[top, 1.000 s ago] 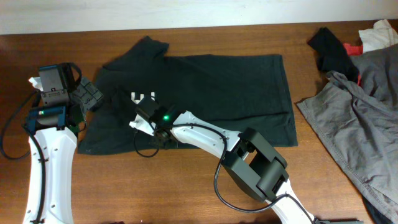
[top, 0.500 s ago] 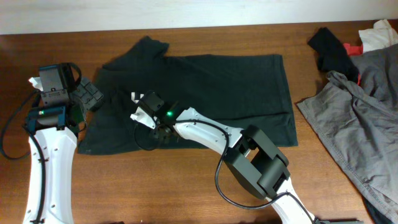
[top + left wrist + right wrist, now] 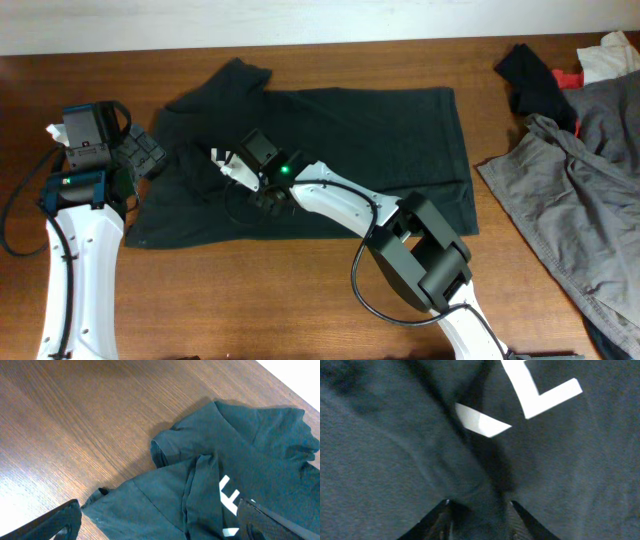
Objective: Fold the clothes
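Observation:
A dark green T-shirt (image 3: 370,130) with white lettering (image 3: 545,390) lies spread on the wooden table. My right gripper (image 3: 228,168) is over the shirt's left part, by the lettering. In the right wrist view the right gripper (image 3: 479,510) is partly open at a raised fold of the shirt (image 3: 395,450). My left gripper (image 3: 142,156) hovers at the shirt's left edge near the sleeve. In the left wrist view the left gripper (image 3: 160,527) is wide open and empty above the shirt (image 3: 240,475).
A pile of grey clothes (image 3: 585,180) covers the table's right side. A black cloth (image 3: 535,75) and white and red items (image 3: 605,55) lie at the back right. Bare wood (image 3: 250,290) runs along the front edge.
My right gripper has moved toward the far side and slightly right, opening wider as it went. The left arm has not moved.

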Robot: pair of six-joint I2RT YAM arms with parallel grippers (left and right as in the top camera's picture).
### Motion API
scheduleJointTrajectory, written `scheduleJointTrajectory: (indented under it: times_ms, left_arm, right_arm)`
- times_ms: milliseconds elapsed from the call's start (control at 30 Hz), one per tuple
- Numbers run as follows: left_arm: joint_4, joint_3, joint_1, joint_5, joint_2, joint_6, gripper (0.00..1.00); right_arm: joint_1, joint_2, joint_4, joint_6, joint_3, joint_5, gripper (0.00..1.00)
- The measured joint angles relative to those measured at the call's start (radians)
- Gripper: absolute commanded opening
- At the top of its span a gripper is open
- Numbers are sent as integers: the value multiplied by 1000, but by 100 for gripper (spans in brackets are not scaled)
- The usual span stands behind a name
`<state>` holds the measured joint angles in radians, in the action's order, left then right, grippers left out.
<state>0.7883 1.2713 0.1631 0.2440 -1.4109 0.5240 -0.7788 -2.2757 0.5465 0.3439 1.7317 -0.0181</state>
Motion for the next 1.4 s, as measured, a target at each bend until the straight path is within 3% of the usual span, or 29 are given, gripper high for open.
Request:
scheduleJointTrajectory:
  times_ms: [267, 333, 400, 733, 1300, 1400]
  left_arm:
    - [0, 0, 0, 0, 0, 0, 99]
    - [0, 0, 0, 0, 0, 0, 99]
    - [0, 0, 0, 0, 0, 0, 99]
    - [0, 0, 0, 0, 0, 0, 99]
    - [0, 0, 0, 0, 0, 0, 99]
    - [0, 0, 0, 0, 0, 0, 99]
  right_arm:
    - [6, -3, -23, 0, 0, 3, 42]
    - [6, -3, -35, 6, 0, 3, 27]
    - [6, -3, -51, 3, 0, 3, 21]
    - [8, -3, -76, 0, 0, 12, 17]
    - [90, -3, -115, -6, 0, 19, 22]
    - [93, -3, -136, -55, 0, 21, 33]
